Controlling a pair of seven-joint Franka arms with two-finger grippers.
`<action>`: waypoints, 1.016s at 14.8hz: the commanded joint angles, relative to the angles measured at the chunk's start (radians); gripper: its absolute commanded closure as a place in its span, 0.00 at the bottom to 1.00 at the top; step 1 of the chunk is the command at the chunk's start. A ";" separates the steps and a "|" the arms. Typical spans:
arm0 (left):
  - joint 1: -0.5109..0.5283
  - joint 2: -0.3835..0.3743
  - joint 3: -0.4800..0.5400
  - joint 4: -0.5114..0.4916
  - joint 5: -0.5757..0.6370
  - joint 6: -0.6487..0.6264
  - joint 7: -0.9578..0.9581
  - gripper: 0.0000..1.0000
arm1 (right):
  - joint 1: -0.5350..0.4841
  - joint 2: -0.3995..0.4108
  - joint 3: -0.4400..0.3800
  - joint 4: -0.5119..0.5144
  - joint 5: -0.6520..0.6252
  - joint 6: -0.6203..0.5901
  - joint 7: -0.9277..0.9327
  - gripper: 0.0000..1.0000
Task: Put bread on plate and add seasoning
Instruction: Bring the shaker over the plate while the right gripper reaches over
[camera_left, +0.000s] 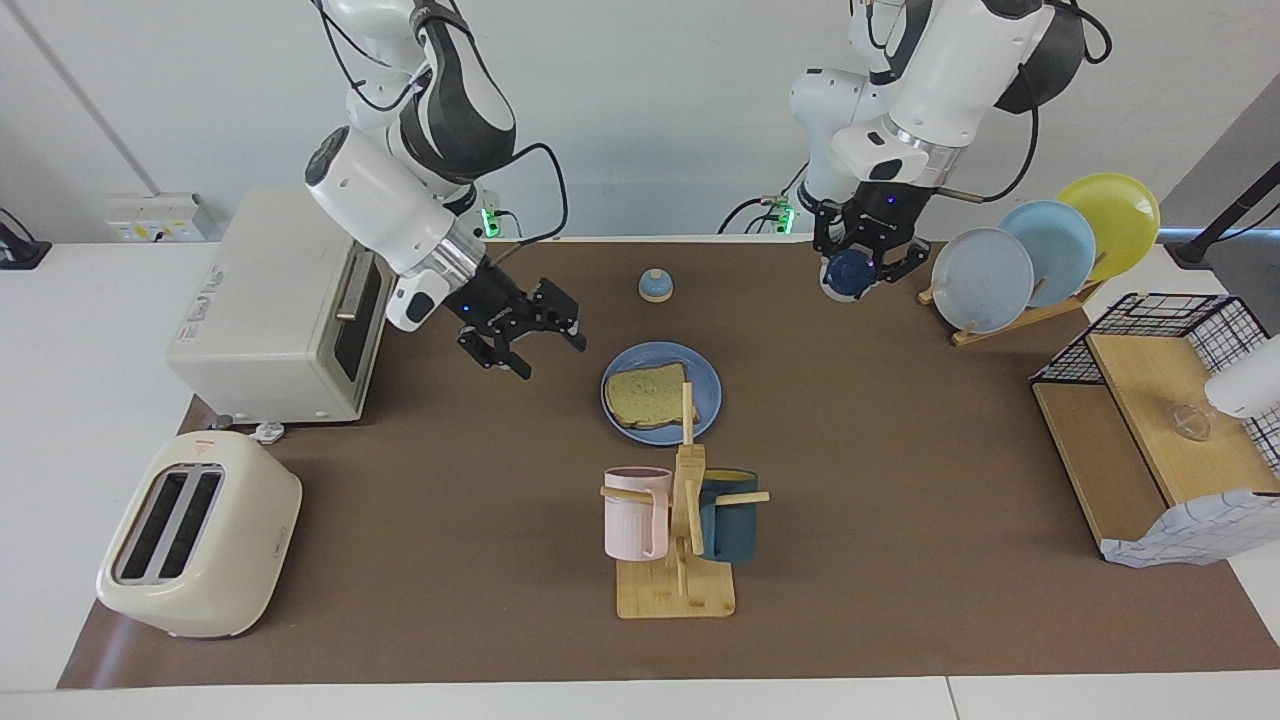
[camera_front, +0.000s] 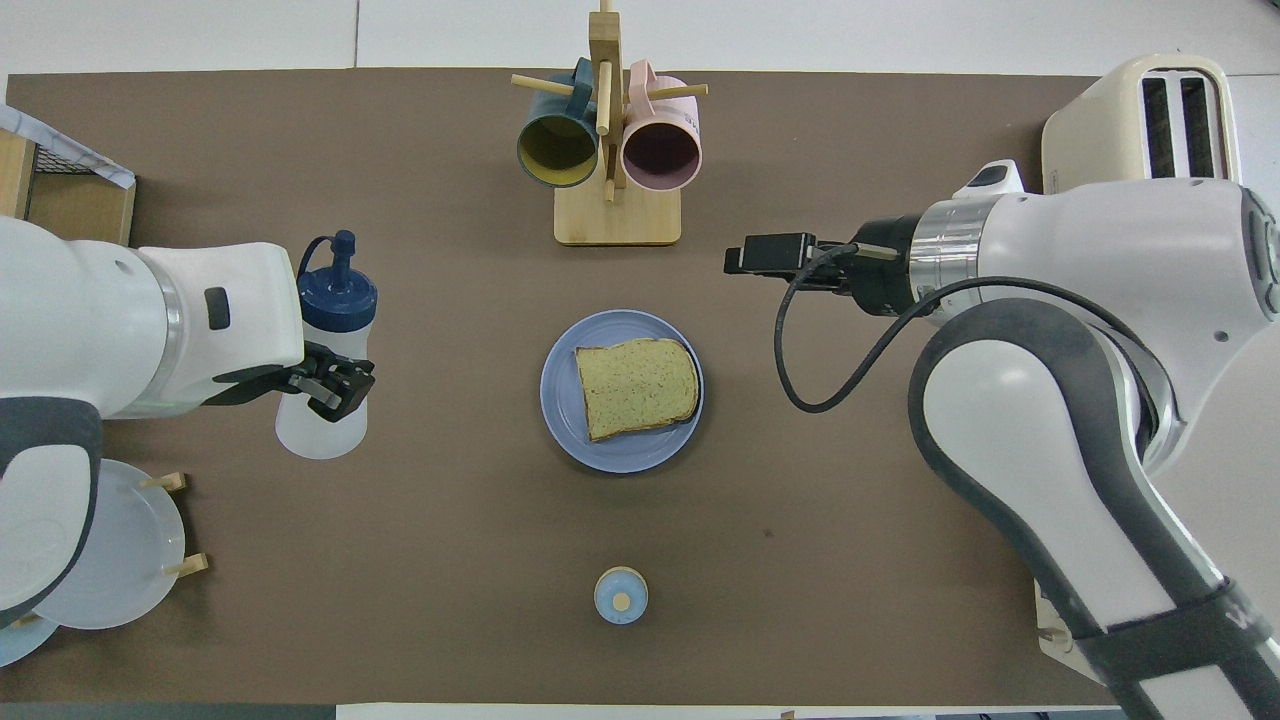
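Brown mat (camera_left: 900, 560) covers the table; white wall (camera_left: 650, 120) above.

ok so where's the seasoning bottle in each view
Facing view: the seasoning bottle is at the upper middle-right, held up in the left pincer, beside the plate rack.
Overhead view: the bottle is at the middle-left, in the same pincer.
Shared landmark: the blue plate with the bread, central in both.
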 joint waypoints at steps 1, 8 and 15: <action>-0.036 -0.044 0.011 -0.006 -0.020 -0.095 0.105 0.58 | 0.043 -0.033 0.010 0.029 -0.023 -0.011 0.160 0.00; -0.090 -0.073 -0.018 -0.006 -0.020 -0.214 0.364 0.58 | 0.107 0.028 0.012 0.343 -0.144 -0.216 0.478 0.00; -0.126 -0.089 -0.039 -0.014 -0.044 -0.246 0.450 0.58 | 0.208 -0.005 0.016 0.354 -0.161 -0.213 0.567 0.23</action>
